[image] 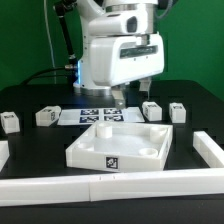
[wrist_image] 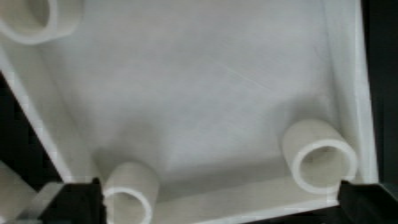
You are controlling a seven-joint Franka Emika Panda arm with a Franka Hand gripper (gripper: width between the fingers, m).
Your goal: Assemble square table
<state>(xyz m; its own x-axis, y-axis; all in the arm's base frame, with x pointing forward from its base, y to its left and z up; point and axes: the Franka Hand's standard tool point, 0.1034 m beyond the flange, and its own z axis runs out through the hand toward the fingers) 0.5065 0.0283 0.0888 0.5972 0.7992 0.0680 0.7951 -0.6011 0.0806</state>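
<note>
The square table's top [image: 118, 143] is a white tray with a raised rim and a black-white tag on its front wall, lying in the middle of the black table. My gripper [image: 121, 101] hangs over its far side, open. In the wrist view the tray's inner floor [wrist_image: 196, 100] fills the picture, with round leg sockets [wrist_image: 324, 160] in its corners. The dark fingertips [wrist_image: 71, 205] stand wide apart at the frame's edge, and nothing is gripped between them. White leg blocks lie behind the tray: two at the exterior view's left [image: 46, 116] and two at its right [image: 152, 110].
The marker board [image: 98, 115] lies flat behind the tray, under the arm. Long white border bars run along the front [image: 110, 186] and the exterior view's right side [image: 208, 150]. A green wall closes the back.
</note>
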